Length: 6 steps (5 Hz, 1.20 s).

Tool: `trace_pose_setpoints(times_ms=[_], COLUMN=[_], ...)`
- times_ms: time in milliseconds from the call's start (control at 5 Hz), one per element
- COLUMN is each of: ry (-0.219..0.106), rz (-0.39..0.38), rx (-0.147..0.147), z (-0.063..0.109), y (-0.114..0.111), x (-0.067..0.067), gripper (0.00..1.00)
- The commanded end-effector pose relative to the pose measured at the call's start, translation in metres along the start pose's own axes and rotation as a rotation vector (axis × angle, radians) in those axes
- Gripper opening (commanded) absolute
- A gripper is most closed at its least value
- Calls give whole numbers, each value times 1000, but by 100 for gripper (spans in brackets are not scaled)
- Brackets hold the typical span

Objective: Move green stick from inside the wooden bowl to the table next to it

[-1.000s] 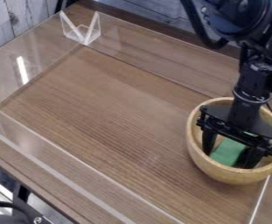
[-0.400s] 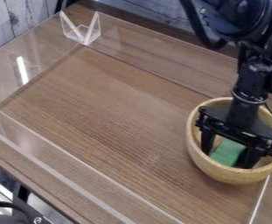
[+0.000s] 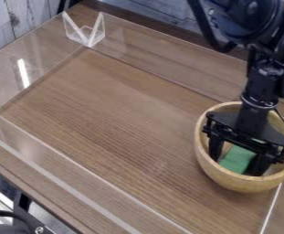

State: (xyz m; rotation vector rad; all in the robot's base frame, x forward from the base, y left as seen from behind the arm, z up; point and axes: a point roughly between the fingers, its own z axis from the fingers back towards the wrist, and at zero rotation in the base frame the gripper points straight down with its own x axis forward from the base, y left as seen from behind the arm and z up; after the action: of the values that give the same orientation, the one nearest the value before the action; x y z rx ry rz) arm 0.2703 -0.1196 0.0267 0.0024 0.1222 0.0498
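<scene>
Grasp step, judged from the single camera view: gripper [image 3: 246, 151] lowered straight down into the wooden bowl [image 3: 213, 160], jaws spread wide and released, one finger on each side of the green stick [image 3: 238, 161], nothing yet clamped. Green stick lying flat on the bowl's floor, between the dark fingers, partly hidden by them; contact between pads and stick not clear enough to tell. Next move, as a judgement: closing of the jaws across the stick's narrow sides, then a straight lift clear of the thick rim before any sideways travel to the table [image 3: 120, 101]. Risk judged: a finger catching the bowl's inner wall and dragging it. Bowl seated near the right edge of the dark wood-grain table, close to the clear acrylic wall [image 3: 35, 151]; only the stick seen inside, apart from the gripper. Open tabletop left of the bowl available as a set-down place.
</scene>
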Motion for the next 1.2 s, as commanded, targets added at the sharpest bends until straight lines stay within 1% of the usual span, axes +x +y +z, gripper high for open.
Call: trace_pose_setpoints(times_ms=[0, 800, 1000], ry=[-20, -4, -4], rz=[15, 32, 33], rx=[-11, -5, -2], z=[7, 2, 1], y=[2, 4, 4], x=[5, 4, 3], gripper=[100, 100, 0])
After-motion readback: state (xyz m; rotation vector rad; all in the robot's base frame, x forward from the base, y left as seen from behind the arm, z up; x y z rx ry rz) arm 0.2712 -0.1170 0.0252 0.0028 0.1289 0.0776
